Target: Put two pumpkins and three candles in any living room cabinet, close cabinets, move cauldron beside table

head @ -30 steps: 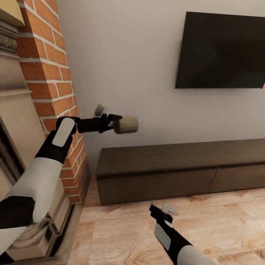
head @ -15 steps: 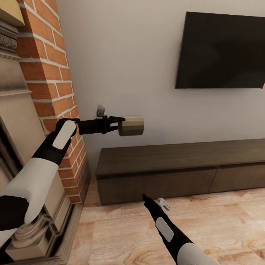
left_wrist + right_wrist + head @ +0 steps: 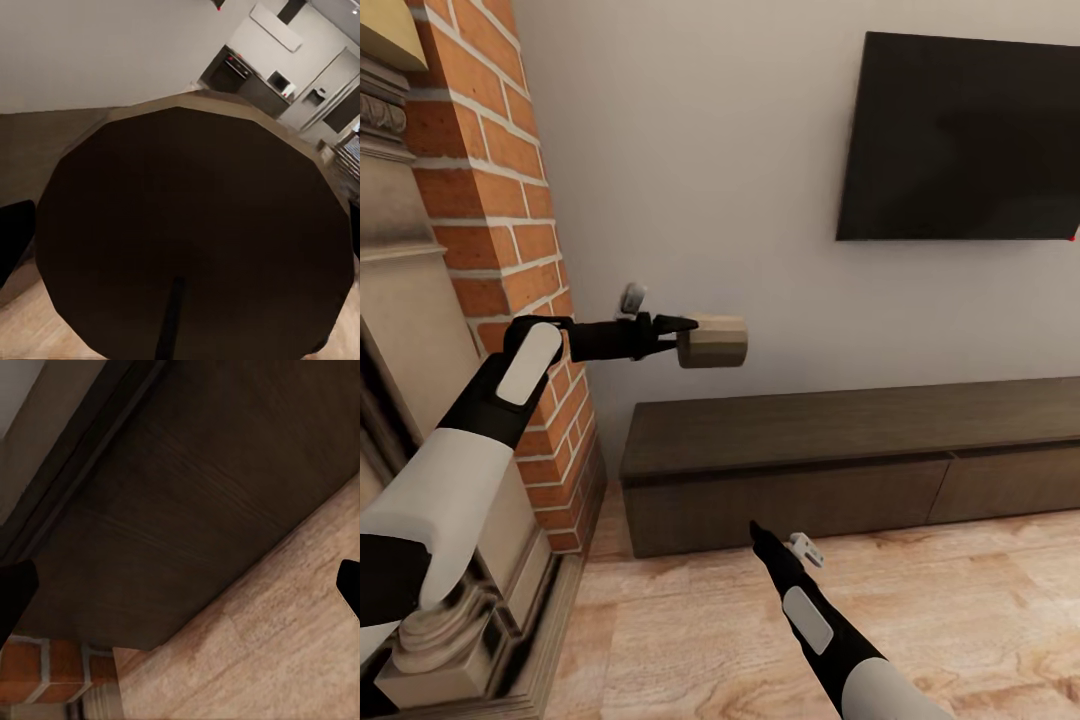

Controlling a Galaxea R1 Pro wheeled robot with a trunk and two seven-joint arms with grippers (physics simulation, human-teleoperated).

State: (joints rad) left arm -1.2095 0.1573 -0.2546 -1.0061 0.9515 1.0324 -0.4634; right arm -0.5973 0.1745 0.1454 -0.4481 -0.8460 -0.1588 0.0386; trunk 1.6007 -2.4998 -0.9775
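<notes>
Your left claw (image 3: 678, 336) is clenched on a candle (image 3: 713, 341), holding it on its side, well above the cabinet (image 3: 790, 470) and clear of its top, which looks like a sensible carrying height while the drawers are all shut. The candle is a stout faceted cylinder, tan on its side and dark on the flat end facing the left wrist camera (its face (image 3: 191, 232) almost fills that view). Your right claw (image 3: 780, 540) hangs low and released, holding nothing, just in front of the left drawer front (image 3: 187, 502), probably to pull it open. That front is matte dark wood grain without a handle, above pale plank floor (image 3: 960, 610).
</notes>
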